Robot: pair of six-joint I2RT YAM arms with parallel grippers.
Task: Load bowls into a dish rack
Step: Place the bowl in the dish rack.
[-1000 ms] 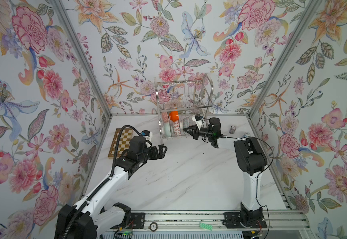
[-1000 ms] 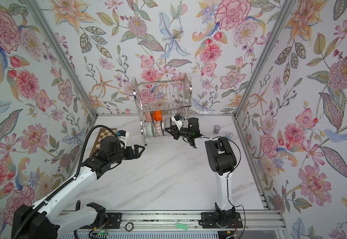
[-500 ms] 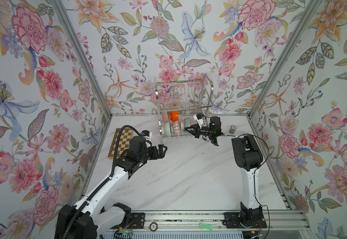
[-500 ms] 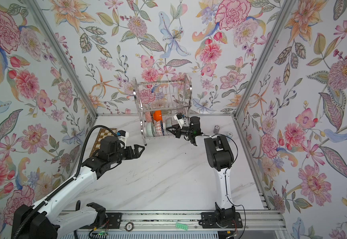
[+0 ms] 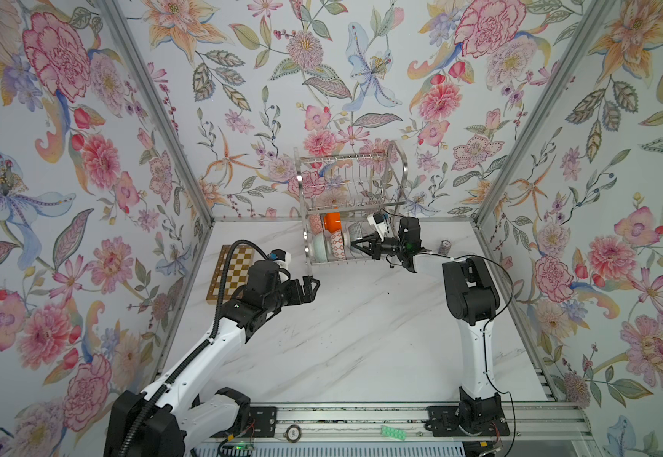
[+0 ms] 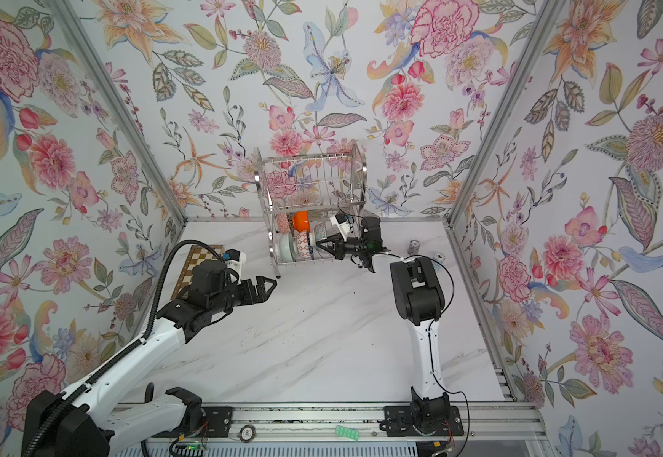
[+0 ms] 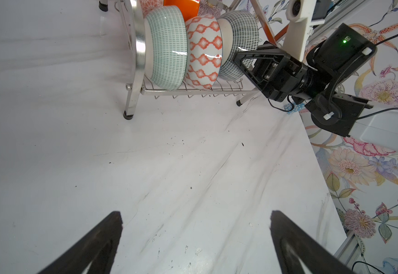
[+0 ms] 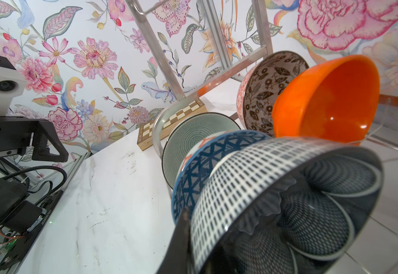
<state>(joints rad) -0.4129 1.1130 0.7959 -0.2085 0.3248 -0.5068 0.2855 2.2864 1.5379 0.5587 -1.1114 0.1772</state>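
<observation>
The chrome dish rack (image 5: 345, 186) stands at the back of the table. Its lower tier holds the orange bowl (image 8: 331, 99), the black-and-white floral bowl (image 8: 262, 95), the mint bowl (image 7: 167, 45) and the blue-triangle bowl with an orange-lattice outside (image 7: 203, 52). My right gripper (image 5: 355, 247) is shut on the rim of the black-and-white dashed bowl (image 8: 252, 185), which stands on edge against the lattice bowl at the rack's right end. My left gripper (image 7: 195, 227) hangs open and empty over the table, in front of the rack's left leg.
A chessboard (image 5: 231, 273) lies by the left wall behind my left arm. A small patterned cylinder (image 5: 444, 247) stands to the right of the rack, behind my right arm. The rack's upper tier (image 6: 314, 178) holds nothing.
My right gripper has tilted the black-and-white dashed bowl a little, keeping it in about the same place. The left arm has not moved.
</observation>
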